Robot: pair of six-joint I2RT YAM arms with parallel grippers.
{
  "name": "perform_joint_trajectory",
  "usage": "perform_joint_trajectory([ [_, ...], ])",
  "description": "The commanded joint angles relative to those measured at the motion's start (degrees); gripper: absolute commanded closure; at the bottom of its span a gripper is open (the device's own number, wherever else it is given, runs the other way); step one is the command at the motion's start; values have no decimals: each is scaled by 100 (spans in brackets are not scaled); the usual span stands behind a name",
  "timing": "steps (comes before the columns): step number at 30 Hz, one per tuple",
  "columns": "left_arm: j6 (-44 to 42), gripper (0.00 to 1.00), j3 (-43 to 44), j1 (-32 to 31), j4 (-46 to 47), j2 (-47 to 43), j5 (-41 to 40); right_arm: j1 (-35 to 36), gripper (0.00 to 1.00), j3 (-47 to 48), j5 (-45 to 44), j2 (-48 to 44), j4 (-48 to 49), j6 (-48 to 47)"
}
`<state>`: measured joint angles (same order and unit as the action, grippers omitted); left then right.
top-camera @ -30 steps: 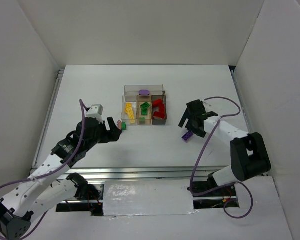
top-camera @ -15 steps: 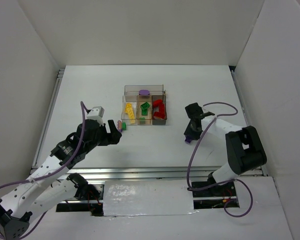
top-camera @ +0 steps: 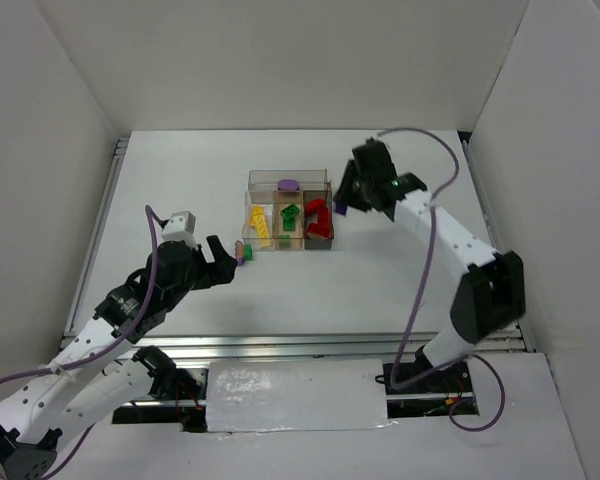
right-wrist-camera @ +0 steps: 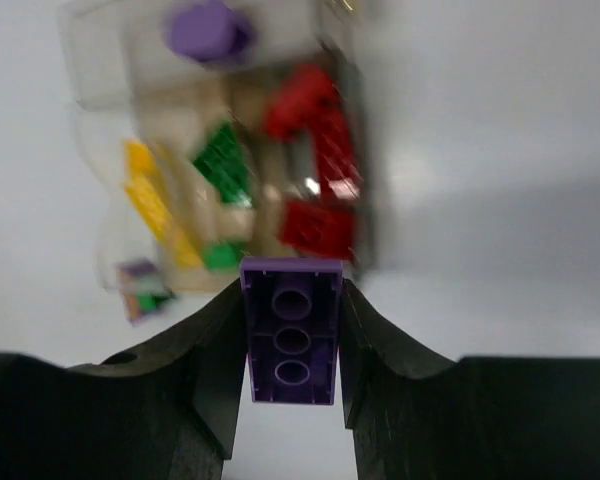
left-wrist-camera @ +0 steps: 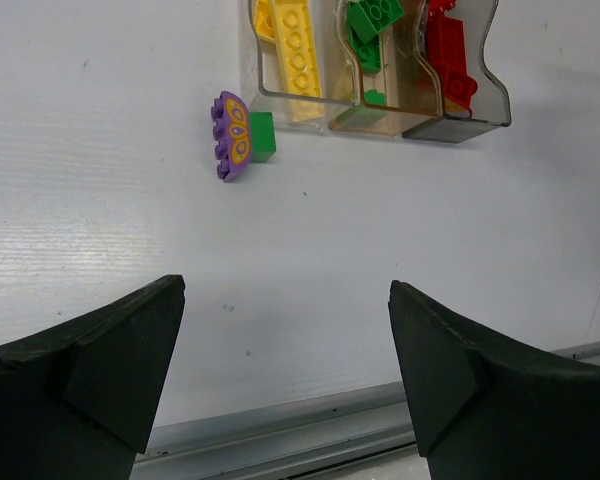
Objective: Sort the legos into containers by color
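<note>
Purple flat plastic brick [right-wrist-camera: 292,345], three holes showing, sits clamped between the black fingers of the right gripper [right-wrist-camera: 292,325], over the right edge of the cluster of small transparent plastic bins [top-camera: 290,173]. Inside the bins lie yellow bricks [left-wrist-camera: 295,45], green bricks [left-wrist-camera: 375,20], red bricks [left-wrist-camera: 445,50] and a purple oval piece [top-camera: 288,185]. Just outside the yellow bin, a rounded purple studded piece [left-wrist-camera: 232,135] touches a small green brick [left-wrist-camera: 262,136] on the white table [left-wrist-camera: 380,250]. The left gripper [left-wrist-camera: 285,290] hovers near them, jaws wide apart and empty.

Probably a lab: white panels [top-camera: 50,150] enclose a white table [top-camera: 180,180].
</note>
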<state>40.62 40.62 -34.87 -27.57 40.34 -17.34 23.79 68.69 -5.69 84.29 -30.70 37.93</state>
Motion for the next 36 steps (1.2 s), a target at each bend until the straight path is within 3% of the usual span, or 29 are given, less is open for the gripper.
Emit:
perform_joint_trajectory([
  [1,201,4,7,-20,32,-87,-287,213,100,1846,358,1636,-146,-716],
  [2,218,4,7,-20,24,-87,-287,257,100,2799,298,1982,-312,-769],
  [6,218,2,51,-20,32,-9,-375,328,99,5093,227,3512,-1051,-1033],
  [10,183,2,42,-11,225,97,-296,293,93,6691,-133,4646,-1640,-1244],
  [15,157,2,-28,-2,445,272,-261,275,84,6421,-265,4877,-975,-1525],
  [20,34,2,-63,7,630,326,-138,196,78,6596,-257,5229,-965,-1605],
  [21,16,2,-107,7,665,308,-112,205,67,6596,-283,5273,-930,-1631],
  [24,-28,2,-203,7,780,247,-67,161,49,6588,-371,5299,-842,-1666],
  [29,-10,1,-423,-2,1043,185,73,38,47,6710,-213,5457,-727,-1701],
  [31,-10,1,-485,-2,1131,202,126,20,35,6798,-169,5475,-762,-1693],
  [32,-10,1,-528,7,1183,203,152,38,21,6790,-160,5414,-762,-1693],
  [36,-37,0,-678,7,1403,290,161,73,10,6274,-81,4853,-718,-1596],
])
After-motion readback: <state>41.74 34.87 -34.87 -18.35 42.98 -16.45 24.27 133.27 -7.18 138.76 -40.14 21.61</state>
